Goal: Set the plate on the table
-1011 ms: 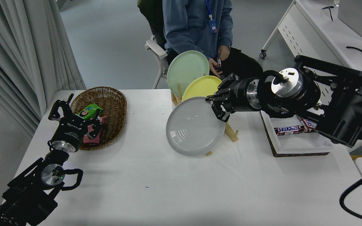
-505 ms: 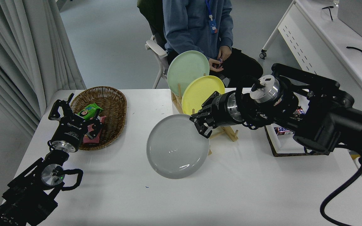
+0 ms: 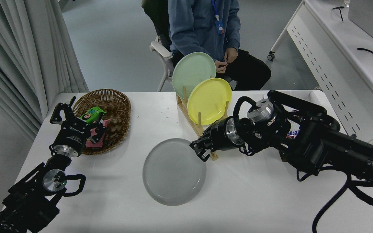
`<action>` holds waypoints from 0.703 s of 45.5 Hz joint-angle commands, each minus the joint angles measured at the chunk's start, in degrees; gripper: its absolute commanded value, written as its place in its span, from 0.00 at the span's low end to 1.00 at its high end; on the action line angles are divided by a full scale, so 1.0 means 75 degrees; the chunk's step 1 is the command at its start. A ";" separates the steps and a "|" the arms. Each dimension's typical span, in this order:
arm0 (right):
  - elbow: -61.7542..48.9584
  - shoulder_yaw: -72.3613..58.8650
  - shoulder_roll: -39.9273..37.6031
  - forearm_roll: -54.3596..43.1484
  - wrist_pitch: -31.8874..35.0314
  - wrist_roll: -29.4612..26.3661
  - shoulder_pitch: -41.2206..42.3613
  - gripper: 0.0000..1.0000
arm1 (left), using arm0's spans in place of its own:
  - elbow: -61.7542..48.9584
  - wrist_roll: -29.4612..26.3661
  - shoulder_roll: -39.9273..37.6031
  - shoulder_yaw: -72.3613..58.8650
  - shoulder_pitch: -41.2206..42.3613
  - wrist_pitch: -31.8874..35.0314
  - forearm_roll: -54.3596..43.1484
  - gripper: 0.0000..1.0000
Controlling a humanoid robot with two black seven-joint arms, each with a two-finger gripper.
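Since the earlier frames we note the plate (image 3: pixel 173 171) carried off the wooden rack (image 3: pixel 199 126) and brought lower and nearer to us; the right arm has swung in over the counter (image 3: pixel 254 200) with it.

Item, plate: pale grey, round, shallow rim. It now lies close to flat, in front of the rack and slightly to its left, low over the counter. We cannot tell whether its underside touches the surface.

Item, right end effector (image 3: pixel 200 152): clamped on the plate's rim at the edge nearest the rack, one finger above the rim and one below.

Item, left end effector (image 3: pixel 66 111): parked well to the left of the rack, over the near edge of the wicker basket (image 3: pixel 118 106), its fingers spread apart and holding nothing.

Item, rack: wooden, with upright pegs, standing on the counter. It carries a yellow plate (image 3: pixel 209 101) in front and a mint-green plate (image 3: pixel 193 70) behind, both on edge and leaning.

Item, basket: oval, left of the rack, containing a green packet (image 3: pixel 92 114) and a pink one.

Item, person (image 3: pixel 202 29): seated behind the rack at the counter's far side, blue top, hands together in the lap.
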 commanded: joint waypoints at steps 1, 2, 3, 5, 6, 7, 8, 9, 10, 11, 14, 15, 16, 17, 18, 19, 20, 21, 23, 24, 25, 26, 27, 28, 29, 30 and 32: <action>-0.1729 0.0114 0.0926 0.0134 -0.0006 -0.0011 -0.0208 0.00 | -0.0003 0.0000 0.0000 -0.0002 -0.0011 0.0000 0.0000 1.00; -0.1905 0.0114 0.1020 0.0157 -0.0006 -0.0011 -0.0196 0.00 | -0.0003 0.0000 0.0000 -0.0002 0.0000 0.0000 0.0000 1.00; -0.2046 0.0114 0.1114 0.0180 -0.0006 -0.0011 -0.0196 0.00 | -0.0003 0.0000 0.0000 -0.0002 0.0000 0.0000 0.0000 1.00; -0.2199 0.0102 0.1173 0.0204 -0.0006 -0.0011 -0.0208 0.00 | -0.0003 0.0000 0.0000 -0.0002 0.0000 0.0000 0.0000 1.00; -0.2223 0.0090 0.1173 0.0216 -0.0006 -0.0011 -0.0219 0.00 | -0.0003 0.0000 0.0000 -0.0002 0.0000 0.0000 0.0000 1.00; -0.2235 0.0090 0.1173 0.0216 -0.0006 -0.0011 -0.0231 0.00 | -0.0003 0.0000 0.0000 0.0009 0.0000 0.0000 0.0000 1.00; -0.2247 0.0078 0.1173 0.0216 -0.0006 -0.0011 -0.0266 0.00 | 0.0009 0.0000 0.0000 -0.0002 0.0000 0.0000 0.0000 1.00; -0.2247 0.0067 0.1173 0.0216 -0.0006 -0.0011 -0.0301 0.00 | -0.0003 0.0000 0.0000 -0.0002 0.0000 0.0000 0.0000 1.00; -0.2247 0.0055 0.1173 0.0216 -0.0006 0.0000 -0.0348 0.00 | -0.0003 0.0000 0.0000 -0.0002 0.0000 0.0000 0.0000 1.00; -0.2247 0.0055 0.1173 0.0216 -0.0006 -0.0011 -0.0371 0.00 | -0.0003 0.0000 0.0000 -0.0002 0.0000 0.0000 0.0000 1.00; -0.2247 0.0067 0.1173 0.0216 -0.0006 -0.0011 -0.0430 0.00 | -0.0003 0.0000 0.0000 -0.0002 0.0000 0.0000 0.0000 1.00; -0.2247 0.0078 0.1173 0.0227 -0.0006 -0.0011 -0.0442 0.00 | -0.0003 0.0000 0.0000 -0.0002 0.0000 0.0000 0.0000 1.00; -0.2247 0.0090 0.1173 0.0239 -0.0006 -0.0011 -0.0465 0.00 | -0.0003 0.0000 0.0000 -0.0002 0.0000 0.0000 0.0000 1.00; -0.2247 0.0102 0.1173 0.0274 -0.0006 -0.0011 -0.0489 0.00 | -0.0003 0.0000 0.0000 -0.0002 0.0000 0.0000 0.0000 1.00; -0.2247 0.0102 0.1173 0.0344 -0.0006 -0.0023 -0.0512 0.00 | 0.0009 0.0000 0.0000 -0.0002 0.0000 0.0000 0.0000 1.00; -0.2247 0.0102 0.1173 0.0461 -0.0006 -0.0023 -0.0524 0.00 | -0.0003 0.0000 0.0000 -0.0002 0.0000 0.0000 0.0000 1.00; -0.2247 0.0090 0.1173 0.0578 -0.0006 -0.0023 -0.0536 0.00 | 0.0009 0.0000 0.0000 -0.0002 0.0000 0.0000 0.0000 1.00; -0.2247 0.0067 0.1173 0.0707 -0.0006 -0.0023 -0.0536 0.00 | -0.0003 0.0000 0.0000 -0.0002 0.0000 0.0000 0.0000 1.00; -0.2247 0.0032 0.1173 0.0883 -0.0006 -0.0023 -0.0536 0.00 | -0.0003 0.0000 0.0000 0.0009 0.0000 0.0000 0.0000 1.00; -0.2247 0.0020 0.1173 0.0942 -0.0006 -0.0023 -0.0547 0.00 | -0.0003 0.0000 0.0000 0.0009 0.0000 0.0000 0.0000 1.00; -0.2247 0.0020 0.1173 0.0966 -0.0006 -0.0023 -0.0559 0.00 | -0.0003 0.0000 0.0000 -0.0002 0.0000 0.0000 0.0000 1.00; -0.2247 0.0031 0.1173 0.0977 -0.0006 -0.0023 -0.0606 0.00 | -0.0003 0.0000 0.0000 -0.0002 0.0000 0.0000 0.0000 1.00; -0.2259 0.0043 0.1173 0.0978 -0.0006 -0.0023 -0.0618 0.00 | 0.0009 0.0000 0.0000 -0.0002 0.0000 0.0000 0.0000 1.00; -0.2259 0.0055 0.1173 0.0966 -0.0006 -0.0023 -0.0641 0.00 | -0.0003 0.0000 0.0000 0.0009 0.0000 0.0000 0.0000 1.00; -0.2270 0.0067 0.1173 0.0966 -0.0006 -0.0023 -0.0653 0.00 | -0.0003 0.0000 0.0000 -0.0002 0.0000 0.0000 0.0000 1.00; -0.2271 0.0067 0.1173 0.0966 -0.0006 -0.0023 -0.0653 0.00 | -0.0003 0.0000 0.0000 -0.0002 0.0000 0.0000 0.0000 1.00; -0.2271 0.0078 0.1173 0.0942 -0.0006 -0.0023 -0.0688 0.00 | 0.0009 0.0000 0.0000 -0.0002 0.0000 0.0000 0.0000 1.00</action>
